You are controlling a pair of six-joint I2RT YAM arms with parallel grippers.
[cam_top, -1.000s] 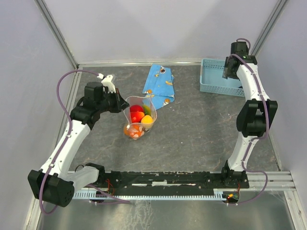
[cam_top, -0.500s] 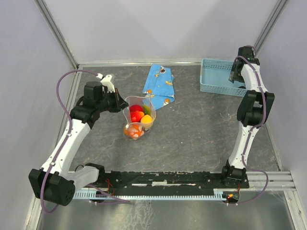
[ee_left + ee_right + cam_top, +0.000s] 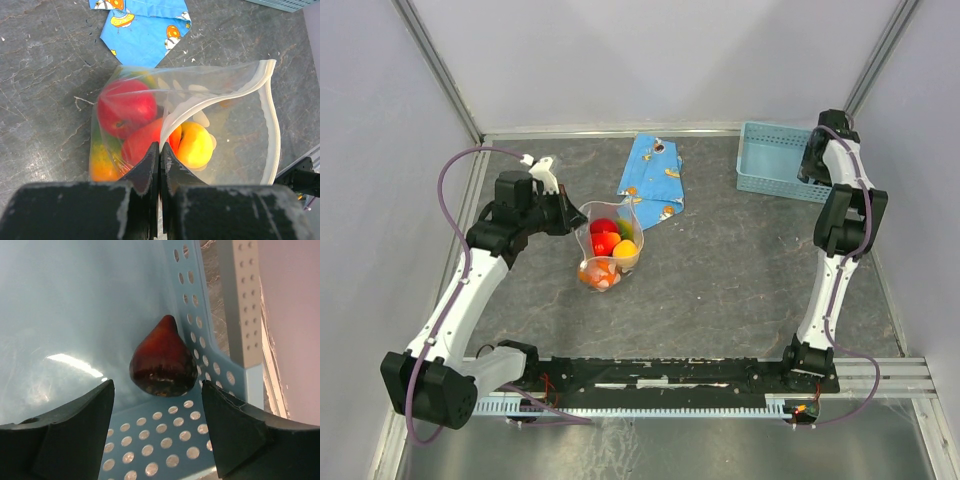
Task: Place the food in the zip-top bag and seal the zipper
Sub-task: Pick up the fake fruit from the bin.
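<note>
The clear zip-top bag (image 3: 607,245) stands open mid-table and holds red, orange, yellow and green toy fruits (image 3: 127,107). My left gripper (image 3: 160,150) is shut on the left edge of the bag's mouth, on the whitish zipper (image 3: 270,115) strip, and holds it up. My right gripper (image 3: 157,390) is open inside the light-blue basket (image 3: 775,160) at the back right. A dark purple-red fruit (image 3: 162,359) lies in the basket's corner just ahead of the open fingers, untouched.
A flat blue wrapper with orange prints (image 3: 651,177) lies just behind the bag. The basket's perforated walls (image 3: 195,330) close in around my right gripper. Metal frame rails run along the table edges.
My right arm has swung further right and down into the basket's right end. My left arm and the bag have stayed put.
</note>
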